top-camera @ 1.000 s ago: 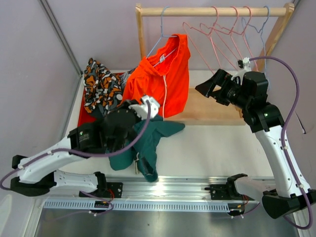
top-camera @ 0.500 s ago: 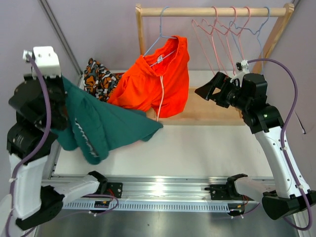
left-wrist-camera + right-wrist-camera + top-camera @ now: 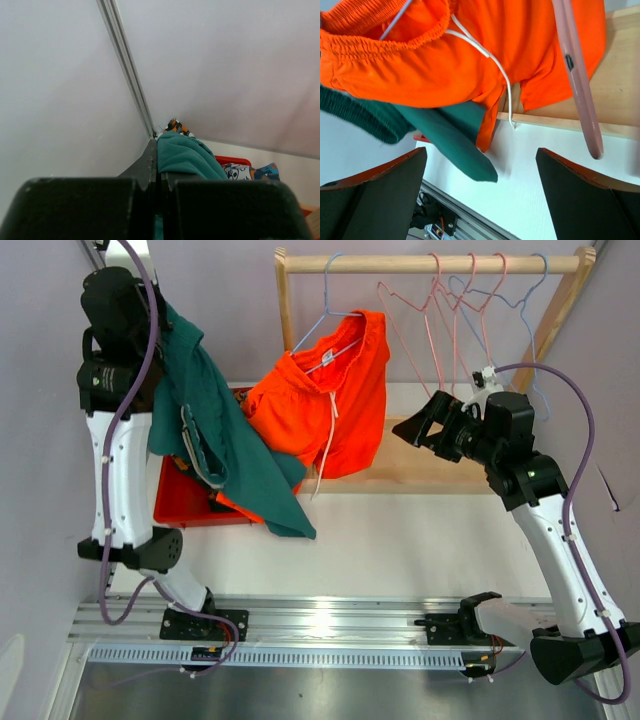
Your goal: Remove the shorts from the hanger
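Could not make out, from above, the left gripper [image 3: 159, 162] where buried in the dark teal shorts [image 3: 228, 445] it was holding. Lost most of the red bin [image 3: 172, 502] beneath them. Saw orange shorts [image 3: 445, 65] cropped at the top of the right wrist view.

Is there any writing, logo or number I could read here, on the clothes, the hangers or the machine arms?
No text can be read in any view.
orange shorts: a small white patch at the waistband, too small to read.
pink hanger: a small dark mark, blurred and unreadable.
teal shorts: no lettering shows.
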Robot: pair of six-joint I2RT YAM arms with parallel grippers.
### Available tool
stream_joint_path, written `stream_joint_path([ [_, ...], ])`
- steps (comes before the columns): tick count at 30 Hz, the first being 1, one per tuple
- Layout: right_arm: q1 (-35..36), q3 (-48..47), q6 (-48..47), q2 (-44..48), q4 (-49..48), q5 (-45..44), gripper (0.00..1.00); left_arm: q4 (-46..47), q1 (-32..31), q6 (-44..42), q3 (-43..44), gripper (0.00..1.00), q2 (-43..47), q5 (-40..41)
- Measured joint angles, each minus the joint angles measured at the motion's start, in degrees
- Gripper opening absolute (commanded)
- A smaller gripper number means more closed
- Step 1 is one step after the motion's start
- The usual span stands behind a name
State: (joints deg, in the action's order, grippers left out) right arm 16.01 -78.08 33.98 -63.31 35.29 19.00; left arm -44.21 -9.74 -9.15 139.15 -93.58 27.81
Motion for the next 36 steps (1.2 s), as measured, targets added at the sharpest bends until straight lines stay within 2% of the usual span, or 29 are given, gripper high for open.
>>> stream_joint_path([
  [3,-0.11,0.81,-0.2,-0.11,0.13,0.0,0.99,0.94,5.03,3.26,3.76,0.0,-5.6,-6.03],
  [7,-0.24,0.85,-0.63,-0.13,-0.85,1.42,0.99,2.6,9.03,6.56,4.22,0.02,-10.91,-11.06],
  [9,-0.24,0.83,-0.66,-0.22,-2.27,3.13,0.99,3.48,9.7,7.93,2.91,0.21,-13.22,-13.38],
  [10,-0.22,0.79,-0.63,-0.26,-3.02,3.89,0.99,4.33,9.73,8.85,0.98,0.39,-13.88,-14.58],
  [11,-0.15,0.5,-0.61,-0.5,-3.76,4.85,0.99,4.68,9.73,9.2,-0.61,0.98,-14.36,-15.47],
  [16,3.04,-7.85,-0.85,-5.49,-5.38,7.65,0.99,6.12,9.55,13.88,-12.39,0.99,-16.72,-18.64],
  [20,8.13,-18.34,-1.33,-10.75,-6.8,7.61,1.0,8.15,9.2,15.23,-25.44,0.99,-11.96,-19.34],
  [23,12.2,-28.41,-1.53,-16.61,-8.22,6.86,0.99,8.5,8.52,15.32,-33.4,0.99,-3.87,-19.41],
  [26,14.91,-36.41,-1.49,-22.93,-10.19,5.86,0.99,9.46,7.23,15.69,-38.84,0.99,7.89,-19.61],
  [31,17.0,-47.5,-1.42,-34.58,-10.8,3.8,0.99,13.92,4.92,16.94,-47.25,0.99,28.04,-20.57],
  [36,17.49,-54.45,-1.05,-44.89,-10.25,1.97,0.99,16.81,3.54,18.69,-61.77,0.99,43.89,-21.81],
])
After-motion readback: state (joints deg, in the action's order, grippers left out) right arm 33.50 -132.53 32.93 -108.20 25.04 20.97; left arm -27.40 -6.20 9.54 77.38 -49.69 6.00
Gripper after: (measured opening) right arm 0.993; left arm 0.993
